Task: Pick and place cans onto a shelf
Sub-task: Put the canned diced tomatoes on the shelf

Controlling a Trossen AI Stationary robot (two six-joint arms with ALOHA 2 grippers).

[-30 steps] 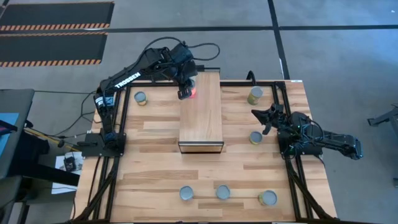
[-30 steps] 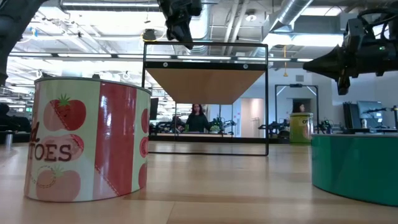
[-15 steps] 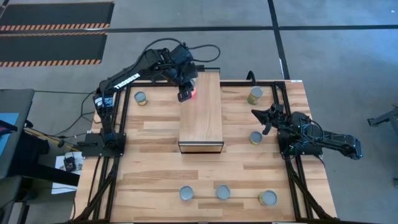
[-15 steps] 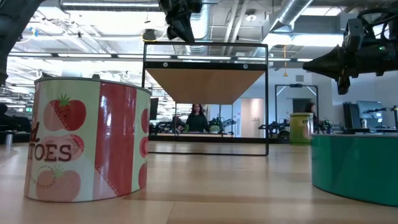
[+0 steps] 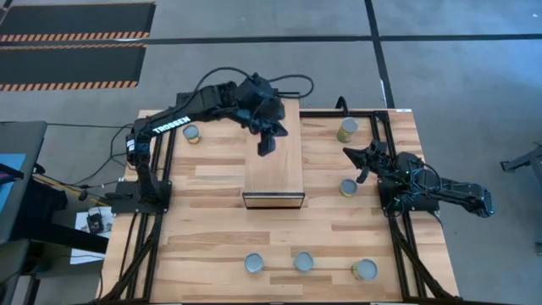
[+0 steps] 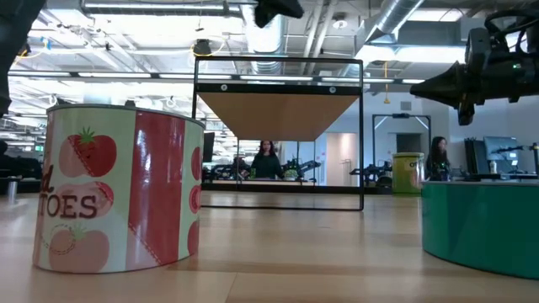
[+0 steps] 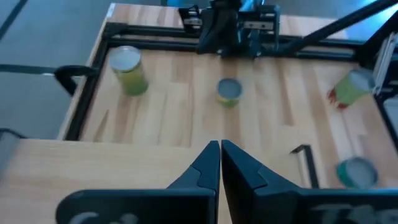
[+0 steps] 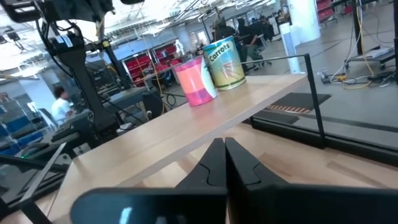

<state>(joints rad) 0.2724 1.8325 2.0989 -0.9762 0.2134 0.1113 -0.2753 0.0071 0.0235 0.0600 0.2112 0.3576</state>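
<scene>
Bright even overhead light; soft shadows; left wrist view blurred, ceiling-lamp glare.

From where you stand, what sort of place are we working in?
Most likely a robotics lab or workshop in an open-plan industrial hall: exposed ceiling ducts and strip lighting overhead, workstations with a person behind the table, and hazard-striped floor mats beside the slatted test table.

The slatted wooden tabletop [image 5: 212, 182] carried the shelf [image 5: 275, 174] beneath the left gripper [image 5: 266, 146], with cans [image 5: 348, 187] scattered around; two cans [image 8: 211, 68] stood on the shelf.
</scene>
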